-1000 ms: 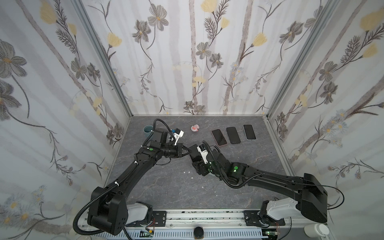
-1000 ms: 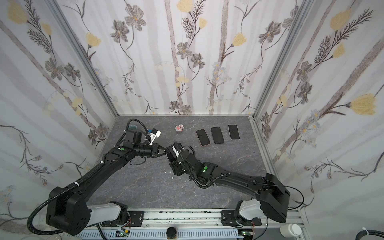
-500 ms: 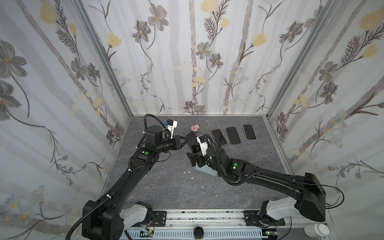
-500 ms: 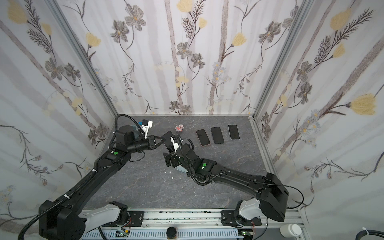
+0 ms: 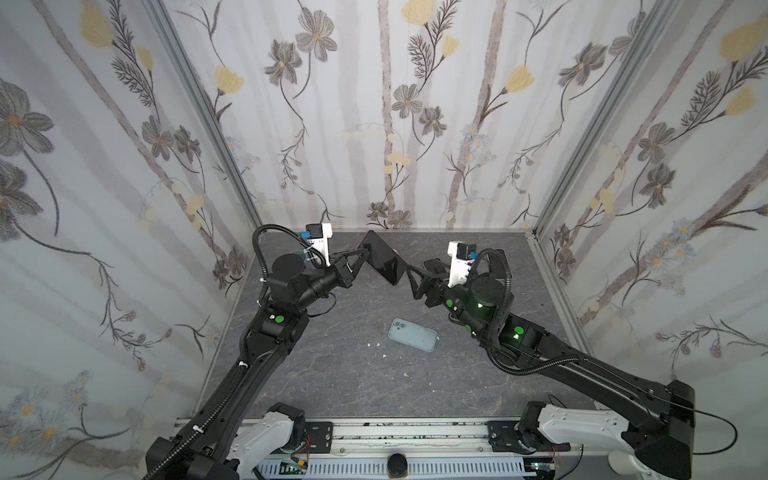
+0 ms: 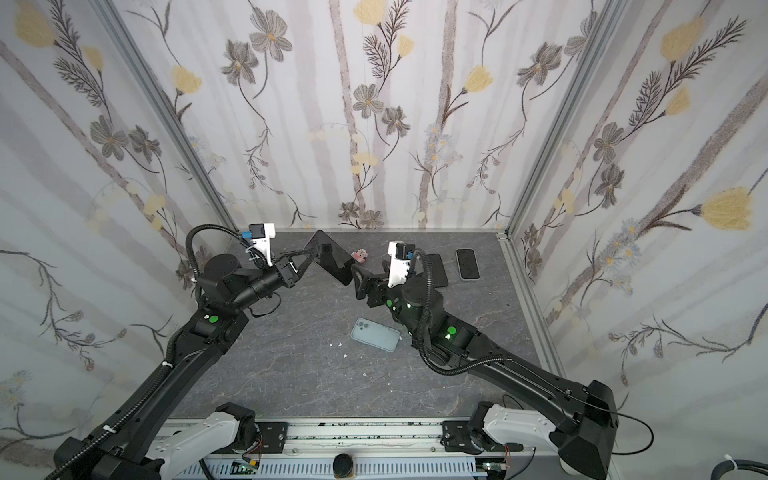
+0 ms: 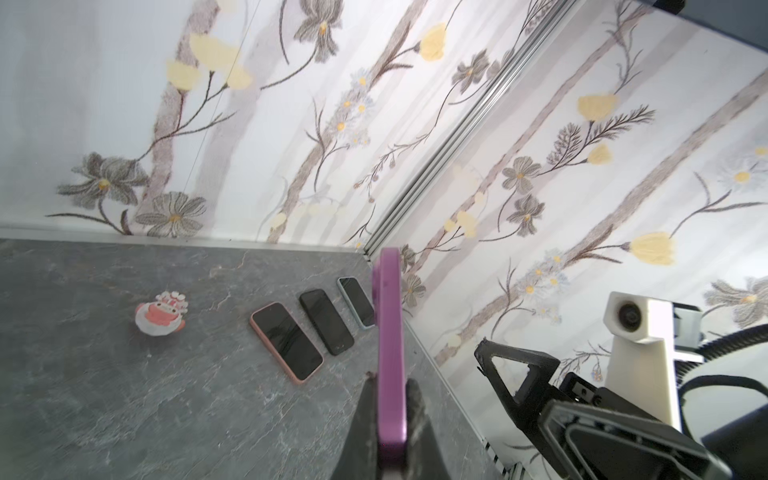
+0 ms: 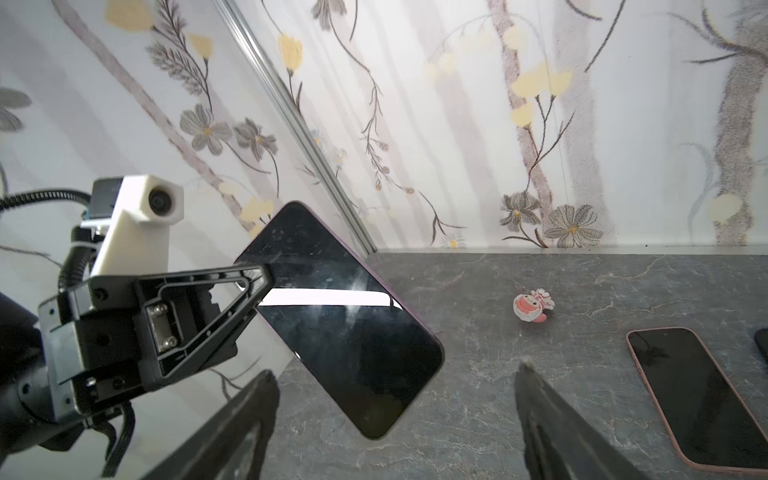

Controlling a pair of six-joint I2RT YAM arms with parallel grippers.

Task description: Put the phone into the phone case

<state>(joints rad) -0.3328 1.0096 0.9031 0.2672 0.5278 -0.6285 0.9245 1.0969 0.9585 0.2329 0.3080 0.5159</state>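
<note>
Left end effector, top views: my left end effector (image 5: 365,248) is pinched tight on the upper end of the phone (image 5: 382,257). I hold it raised over the back of the tabletop (image 5: 332,374), with the dark screen tilted upward.
Right end effector, top views: my right end effector (image 5: 417,269) stands spread just beside the phone's lower end. I cannot tell whether it touches.
Phone case, both top views: the pale blue phone case (image 5: 412,334) lies flat at mid-tabletop, well apart from the phone, with nothing gripping it. Its camera cutout is at the end toward my left arm.
Back of tabletop, a top view: a toy figure (image 6: 360,256) sits near the raised phone. A blue-cased phone (image 6: 467,264) lies beyond my right arm.
Left wrist view: the phone's purple edge (image 7: 390,353) runs out between my left fingers (image 7: 415,409), which press on its two faces. The toy figure (image 7: 161,318), a pink-cased phone (image 7: 286,340), a black phone (image 7: 326,321) and the blue-cased phone (image 7: 356,301) rest on the tabletop.
Right wrist view: my right fingers (image 8: 540,415) stand far apart. The phone (image 8: 345,320) hangs tilted ahead of them, and my left end effector is clamped at its far end.
</note>
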